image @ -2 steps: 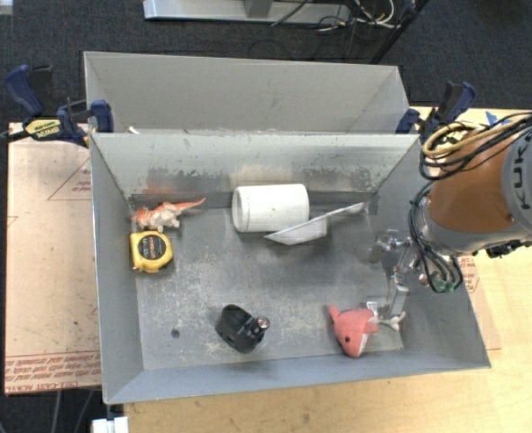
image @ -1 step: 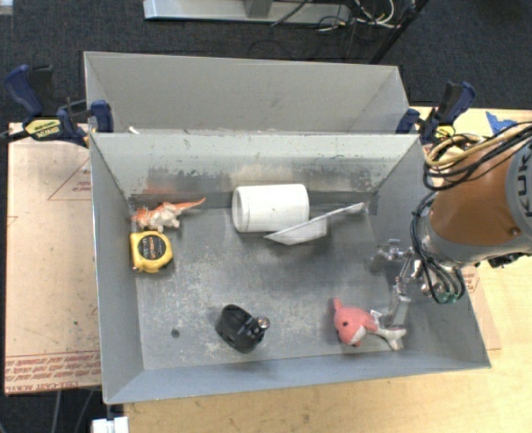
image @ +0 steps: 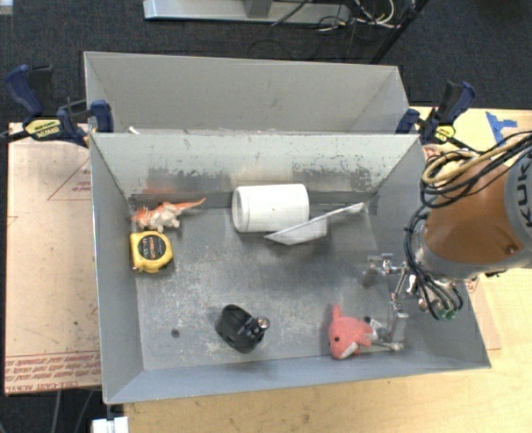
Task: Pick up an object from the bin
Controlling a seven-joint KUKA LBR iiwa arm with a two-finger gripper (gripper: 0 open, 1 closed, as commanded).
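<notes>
1. A grey metal bin holds a few loose things, spread well apart on its floor.
2. Far left, near the back wall, lies an orange toy dinosaur. Its long axis runs left to right, with its thin tail pointing right.
3. Just in front of it lies a yellow tape measure, flat on the floor.
4. Near the front wall, left of centre, sits a small black object; I cannot tell what it is.
5. At the back, in the middle, a white roll lies on its side, its long axis running left to right.
6. A flat white piece touches the roll's lower right side and points right and slightly toward the back.
7. In the front right part of the bin lies a pink soft toy shaped like a fish. Its long axis runs roughly left to right, with the round end to the left and the narrow end to the right.
8. The tool is down at the floor just right of the pink toy. Its two metal fingers stand spread apart, one toward the back and one toward the front. The front finger is right at the toy's narrow end, and the toy is not clamped between them.
9. Farthest right is the arm's orange cover with its cables, above the right wall.
</notes>
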